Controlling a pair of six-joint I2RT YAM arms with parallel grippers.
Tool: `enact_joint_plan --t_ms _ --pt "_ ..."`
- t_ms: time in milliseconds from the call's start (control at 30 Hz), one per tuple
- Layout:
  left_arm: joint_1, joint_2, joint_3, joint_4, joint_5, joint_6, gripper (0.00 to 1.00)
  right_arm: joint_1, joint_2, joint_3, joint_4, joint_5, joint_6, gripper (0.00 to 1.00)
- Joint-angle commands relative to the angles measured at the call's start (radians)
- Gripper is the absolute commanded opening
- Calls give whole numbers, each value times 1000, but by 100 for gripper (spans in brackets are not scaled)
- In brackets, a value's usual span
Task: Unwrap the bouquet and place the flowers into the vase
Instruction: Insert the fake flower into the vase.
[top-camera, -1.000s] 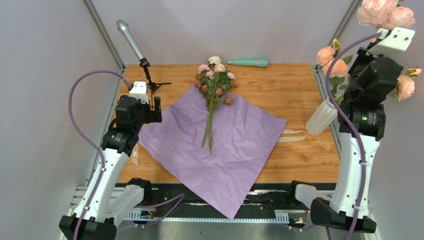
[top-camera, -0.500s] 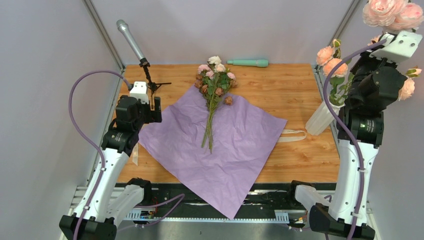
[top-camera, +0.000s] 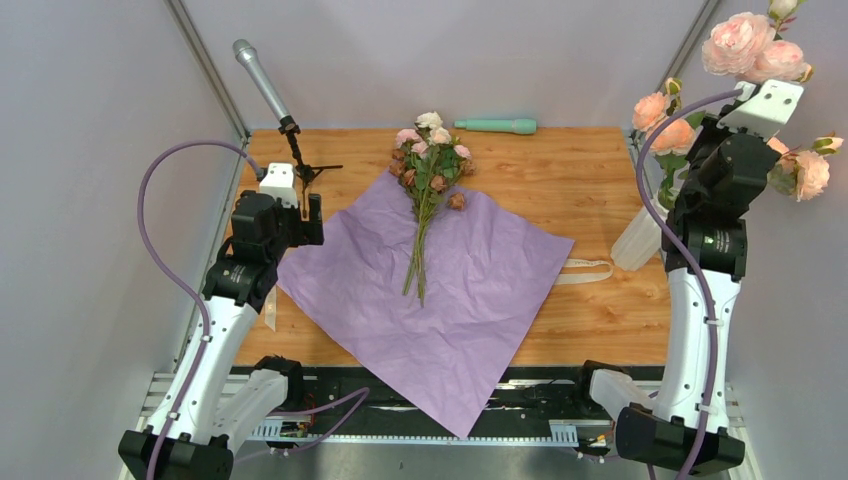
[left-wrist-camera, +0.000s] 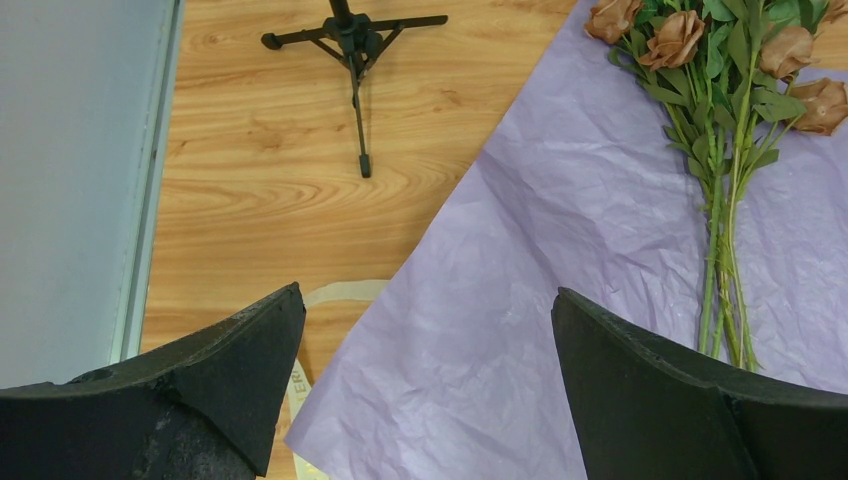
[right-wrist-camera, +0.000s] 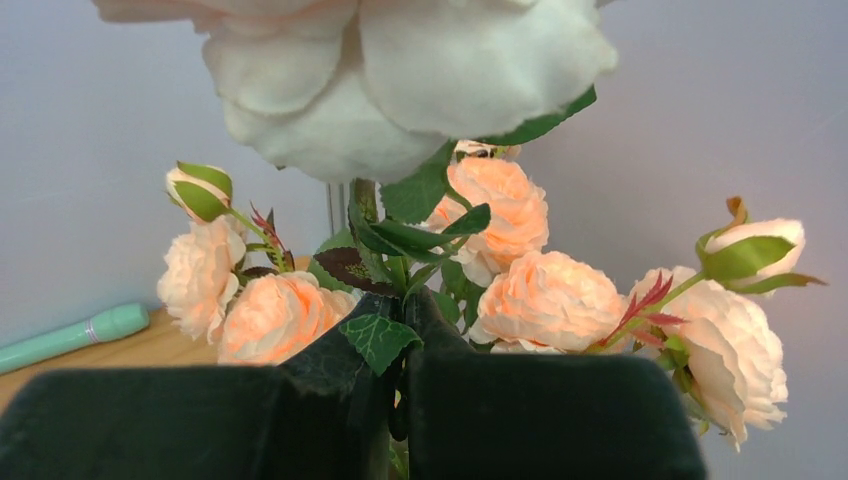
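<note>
The bouquet lies unwrapped. Its small pink, white and brown flowers (top-camera: 425, 195) (left-wrist-camera: 725, 170) rest on the spread lilac paper (top-camera: 450, 290) (left-wrist-camera: 560, 260). The white ribbed vase (top-camera: 638, 238) stands tilted at the table's right edge. My left gripper (top-camera: 305, 215) (left-wrist-camera: 425, 300) hangs open over the paper's left corner, with nothing between its fingers. My right gripper (top-camera: 695, 160) (right-wrist-camera: 405, 310) is raised above the vase. It is shut on the green stem of a branch of large peach roses (top-camera: 755, 45) (right-wrist-camera: 545, 300). The stem's lower end is hidden behind the arm.
A cream ribbon (top-camera: 585, 270) (left-wrist-camera: 330, 295) lies by the paper's right corner, and another strip lies near its left corner. A mint-green cylinder (top-camera: 497, 126) (right-wrist-camera: 70, 338) lies at the back edge. A microphone on a small tripod (top-camera: 290, 130) (left-wrist-camera: 352, 40) stands back left.
My right arm has moved down a little, carrying the peach roses with it. The left arm, the paper and the flowers have not moved.
</note>
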Motion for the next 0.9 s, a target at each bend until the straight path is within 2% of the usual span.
enact_joint_plan --t_ms 0,433,867 --pt "-4 -2 -2 10 -8 16 100 -19 -22 -56 63 28 37 0" --pt "-13 9 -6 16 3 14 100 -43 -68 -301 167 81 92 0" --pt "-13 13 -18 26 7 8 100 -63 -45 -437 202 107 115 0"
